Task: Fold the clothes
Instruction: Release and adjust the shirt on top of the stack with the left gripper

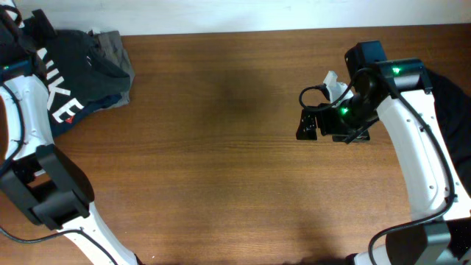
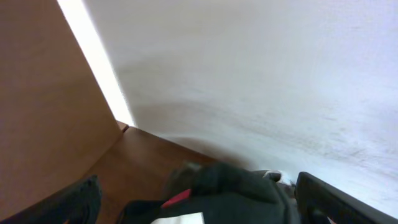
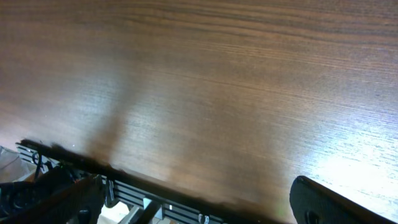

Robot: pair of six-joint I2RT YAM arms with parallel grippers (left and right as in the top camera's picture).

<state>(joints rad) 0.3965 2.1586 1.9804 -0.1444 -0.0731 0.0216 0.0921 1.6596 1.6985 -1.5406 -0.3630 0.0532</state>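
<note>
left tool point(image 2: 199, 183): jaws wide over crumpled black NIKE T-shirt point(image 1: 81, 66) | right tool point(image 3: 196, 186): jaws wide, empty, above brown wooden tabletop point(image 1: 221, 154)

White "IKE" letters on black T-shirt point(image 1: 82, 65).

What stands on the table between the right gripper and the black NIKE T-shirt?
Nothing visible. The right gripper hangs open over the right half of the table, and the black NIKE T-shirt lies in the far left corner. Between them the overhead view shows only bare wood.
</note>
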